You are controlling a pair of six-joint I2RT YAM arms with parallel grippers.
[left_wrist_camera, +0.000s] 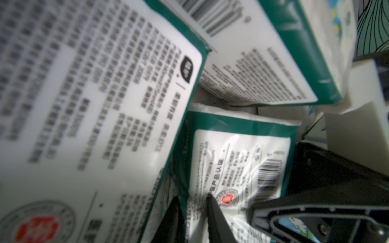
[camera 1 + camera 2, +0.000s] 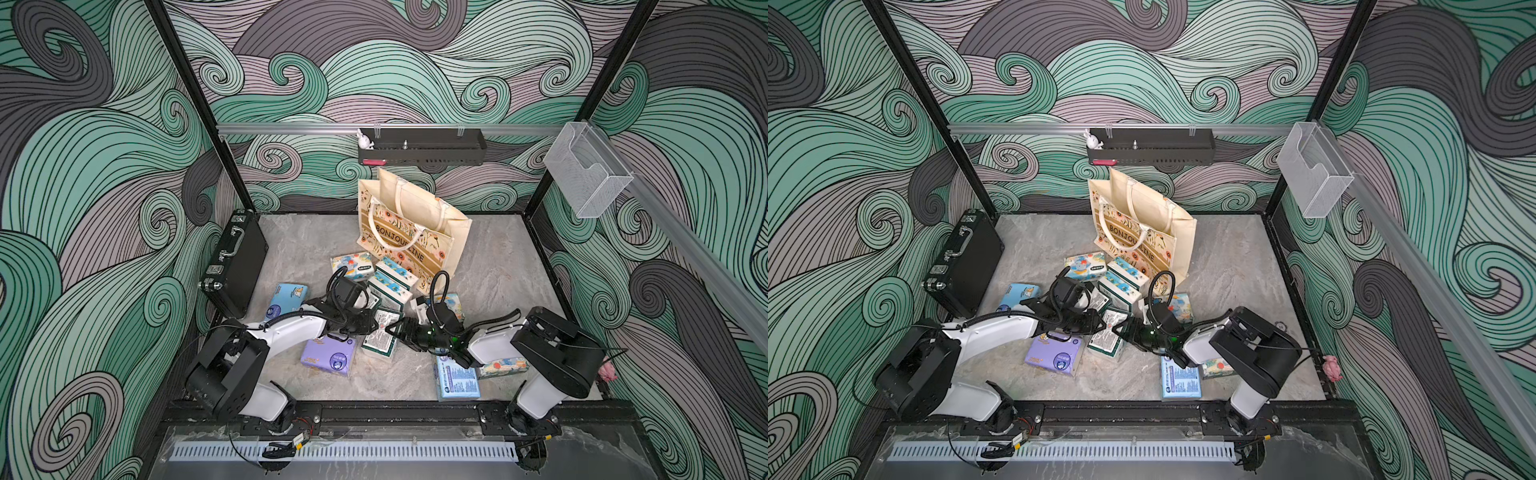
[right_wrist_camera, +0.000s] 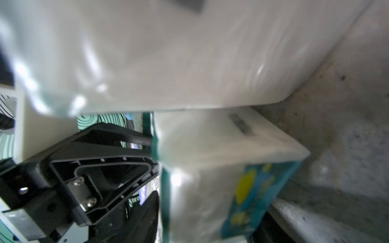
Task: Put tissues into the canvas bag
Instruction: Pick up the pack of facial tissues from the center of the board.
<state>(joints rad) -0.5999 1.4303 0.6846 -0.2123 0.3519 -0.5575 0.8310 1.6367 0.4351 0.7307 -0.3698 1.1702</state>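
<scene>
Pickup step. Dark green plastic-wrapped tissue pack (image 2: 376, 345), white-labelled, lies outside, before the upright cream floral canvas bag (image 2: 419, 232). Left gripper (image 1: 192, 205) tips narrowly apart at it, right gripper (image 2: 394, 330) opposite; either grip we cannot tell. Next we judge: firm hold, lift.

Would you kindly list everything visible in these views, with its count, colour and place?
Bag: one, cream with orange flowers, standing at the table's rear centre.
Tissues: about ten packs, some partly hidden; purple, light blue, cartoon, floral, green; scattered in front of the bag.
Briefcase: one, black, at the table's left edge.
Shelf: one, black, hung behind the bag.
Rabbit figure: one, white, at the shelf's left end.
Holder: one, clear, high on the right.
Table: one, grey.
Left hand: one, black, at a green pack mid table.
Right hand: one, black, facing it tip to tip.
</scene>
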